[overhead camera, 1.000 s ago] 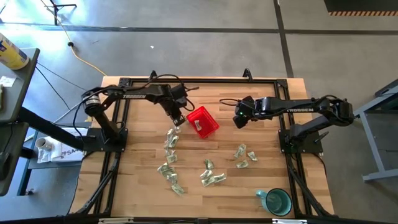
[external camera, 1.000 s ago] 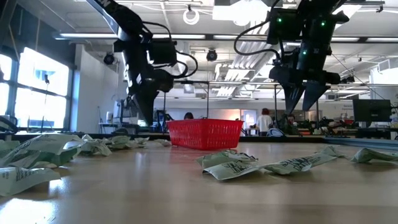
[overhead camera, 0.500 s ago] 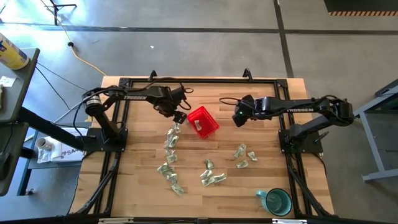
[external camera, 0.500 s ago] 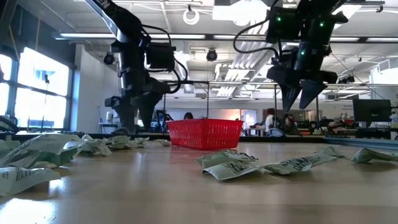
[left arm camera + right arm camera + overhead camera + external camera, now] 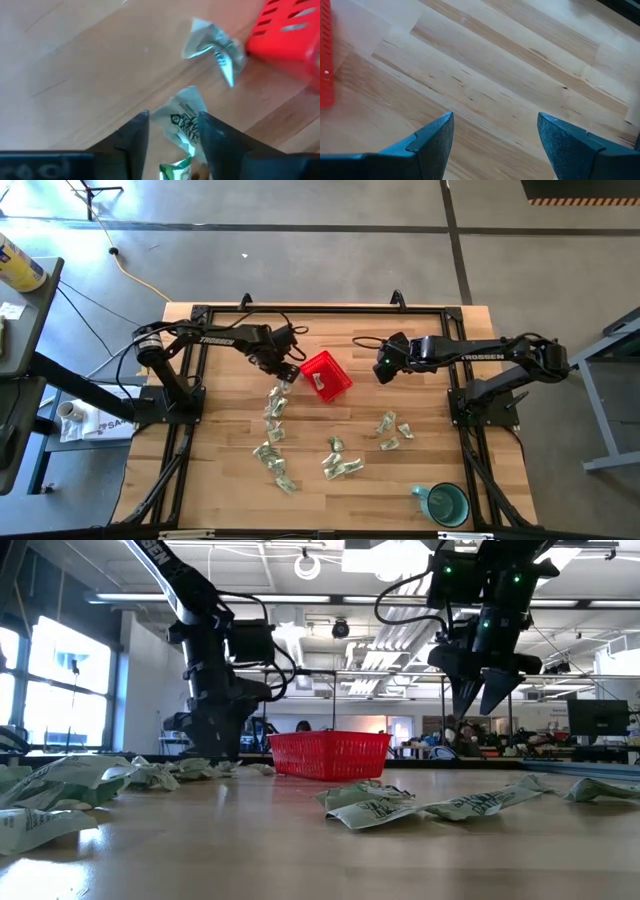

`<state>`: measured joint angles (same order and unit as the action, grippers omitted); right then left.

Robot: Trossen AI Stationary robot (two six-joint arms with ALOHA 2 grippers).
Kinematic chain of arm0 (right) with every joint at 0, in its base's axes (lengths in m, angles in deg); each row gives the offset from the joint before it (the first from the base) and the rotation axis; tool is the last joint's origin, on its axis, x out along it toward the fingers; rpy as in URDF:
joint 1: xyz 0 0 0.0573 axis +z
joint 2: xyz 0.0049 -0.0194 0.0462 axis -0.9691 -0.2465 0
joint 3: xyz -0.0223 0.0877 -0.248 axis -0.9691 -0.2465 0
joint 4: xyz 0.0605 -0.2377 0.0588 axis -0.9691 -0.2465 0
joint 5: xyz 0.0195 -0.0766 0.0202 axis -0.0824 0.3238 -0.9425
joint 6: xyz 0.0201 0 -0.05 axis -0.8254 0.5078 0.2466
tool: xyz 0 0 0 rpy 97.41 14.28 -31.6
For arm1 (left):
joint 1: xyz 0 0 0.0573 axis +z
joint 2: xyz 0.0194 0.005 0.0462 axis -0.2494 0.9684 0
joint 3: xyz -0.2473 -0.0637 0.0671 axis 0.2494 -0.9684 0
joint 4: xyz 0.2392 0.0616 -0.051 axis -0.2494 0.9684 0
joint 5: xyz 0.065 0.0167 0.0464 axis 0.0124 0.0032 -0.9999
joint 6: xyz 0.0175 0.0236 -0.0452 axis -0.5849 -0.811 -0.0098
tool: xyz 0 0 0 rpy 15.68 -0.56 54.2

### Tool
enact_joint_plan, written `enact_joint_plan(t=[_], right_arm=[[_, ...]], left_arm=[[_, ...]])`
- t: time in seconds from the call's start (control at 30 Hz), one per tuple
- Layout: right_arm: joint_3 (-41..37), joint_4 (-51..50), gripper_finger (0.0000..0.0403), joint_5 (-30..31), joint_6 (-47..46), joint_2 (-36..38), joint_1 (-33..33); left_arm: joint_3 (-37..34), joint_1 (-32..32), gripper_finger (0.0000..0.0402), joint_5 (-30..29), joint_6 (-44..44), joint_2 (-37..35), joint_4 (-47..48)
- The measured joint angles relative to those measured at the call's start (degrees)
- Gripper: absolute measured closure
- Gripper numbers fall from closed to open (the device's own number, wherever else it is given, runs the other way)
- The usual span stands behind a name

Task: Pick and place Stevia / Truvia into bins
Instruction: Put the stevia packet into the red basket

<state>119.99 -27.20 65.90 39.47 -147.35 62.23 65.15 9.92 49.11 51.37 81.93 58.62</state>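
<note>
The basket (image 5: 326, 375) is bright red with a perforated mesh pattern on its sides, and the packets (image 5: 274, 409) scattered over the table (image 5: 220, 480) are pale green and white with small dark print. The table is light wood in plank strips with fine brown grain, framed by black rails. Both arms are dark, nearly black, with white lettering; the mug (image 5: 445, 504) is teal, and the floor (image 5: 330, 250) is grey.

Grey concrete floor (image 5: 330, 250) surrounds the wooden tabletop (image 5: 230, 490). Bright windows (image 5: 60, 680) stand at one side; ceiling lights (image 5: 370, 558) glow overhead.
</note>
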Motion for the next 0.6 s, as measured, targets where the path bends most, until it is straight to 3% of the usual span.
enact_joint_plan(t=[0.43,0.6], right_arm=[[0.0,0.0,0.0125,0.0,0.0,0.0,0.0],[0.0,0.0,0.0125,0.1,0.0,0.0,0.0]], left_arm=[[0.0,0.0,0.0351,0.2,-5.0,0.0,-4.4],[0.0,0.0,0.0379,0.4,-5.9,0.0,-4.4]])
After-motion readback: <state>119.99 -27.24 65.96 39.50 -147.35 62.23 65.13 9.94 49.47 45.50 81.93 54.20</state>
